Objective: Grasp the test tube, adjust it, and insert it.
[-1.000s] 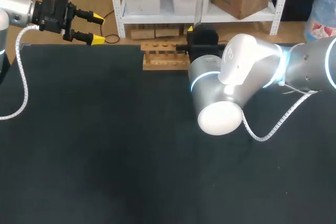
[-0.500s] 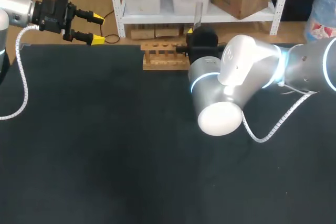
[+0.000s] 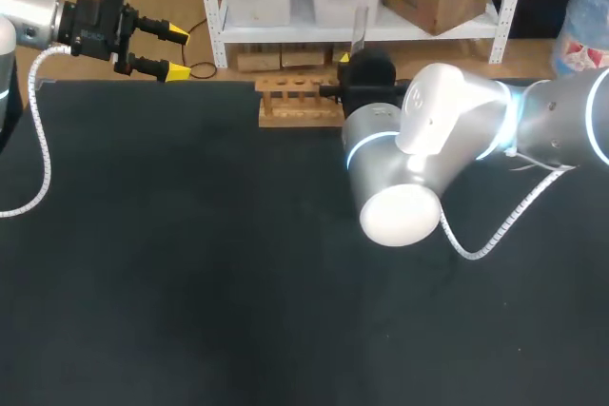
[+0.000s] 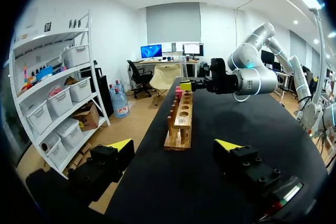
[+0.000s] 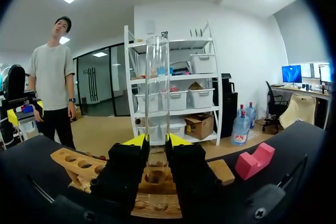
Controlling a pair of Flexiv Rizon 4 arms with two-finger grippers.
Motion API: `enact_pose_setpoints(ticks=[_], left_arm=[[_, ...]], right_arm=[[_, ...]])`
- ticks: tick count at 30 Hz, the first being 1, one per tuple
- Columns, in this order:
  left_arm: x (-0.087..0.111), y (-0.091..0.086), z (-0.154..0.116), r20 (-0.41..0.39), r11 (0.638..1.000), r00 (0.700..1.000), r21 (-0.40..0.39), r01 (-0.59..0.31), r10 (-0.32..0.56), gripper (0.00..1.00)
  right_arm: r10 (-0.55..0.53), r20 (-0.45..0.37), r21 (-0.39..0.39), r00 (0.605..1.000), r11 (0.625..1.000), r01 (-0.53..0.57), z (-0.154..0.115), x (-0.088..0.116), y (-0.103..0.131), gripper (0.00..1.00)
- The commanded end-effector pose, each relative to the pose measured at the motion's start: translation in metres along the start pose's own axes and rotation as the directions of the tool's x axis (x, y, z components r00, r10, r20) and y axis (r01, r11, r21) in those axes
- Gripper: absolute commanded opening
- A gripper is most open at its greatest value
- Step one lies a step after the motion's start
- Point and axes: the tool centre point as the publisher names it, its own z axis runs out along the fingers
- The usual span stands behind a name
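1. The right tool (image 5: 157,141) pinches the test tube (image 5: 157,87) between its two yellow-tipped fingers, one finger on each side of the glass.
2. The test tube is clear and stands upright. Most of its length rises above the fingers, and its open mouth is at the top.
3. Under this tool lies the wooden rack (image 5: 73,163), which has a row of round holes. The lower end of the tube seems to be just over a hole at the rack's near end, but the fingers hide it, so I cannot tell if it has entered.
4. In the head view, the rack stands at the far edge of the dark worktop (image 3: 190,263), and the right arm comes in from the right side to the rack's right end.
5. A pink block (image 5: 255,161) lies on the worktop beside the rack, apart from the tube.
6. The left tool (image 3: 178,53) is at the far left corner of the worktop, well apart from the rack. Its fingers are spread and hold nothing.
7. In the left wrist view, the rack lies ahead of the left tool, with its length pointing away from it.
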Motion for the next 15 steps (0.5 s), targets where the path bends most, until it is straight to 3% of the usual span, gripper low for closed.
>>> enact_pose_setpoints(ticks=[1,4,7,9,10,15], left_arm=[[0.000,-0.001,0.000,0.000,1.000,1.000,-0.002,-0.002,0.002,1.00],[0.000,-0.001,0.000,0.000,1.000,1.000,-0.002,-0.002,0.002,1.00],[0.000,-0.001,0.000,0.000,1.000,1.000,-0.002,-0.002,0.002,1.00],[0.000,-0.001,0.000,0.000,1.000,1.000,-0.002,-0.002,0.002,1.00],[0.000,-0.001,0.000,0.000,1.000,1.000,-0.002,-0.002,0.002,1.00],[0.000,-0.001,0.000,0.000,1.000,1.000,-0.002,-0.002,0.002,1.00]], right_arm=[[0.002,0.003,-0.241,1.000,0.971,-0.001,-0.002,0.000,-0.004,0.29],[0.001,0.004,-0.240,1.000,0.971,0.000,-0.002,-0.001,-0.005,0.42],[0.000,0.005,-0.239,1.000,0.971,0.001,-0.003,-0.002,-0.004,0.49],[0.000,0.006,-0.239,1.000,0.971,0.002,-0.004,-0.004,-0.005,0.88],[-0.001,0.006,-0.238,1.000,0.971,0.002,-0.005,-0.005,-0.005,1.00],[0.004,-0.018,-0.270,1.000,0.963,-0.008,-0.011,-0.013,-0.006,1.00]])
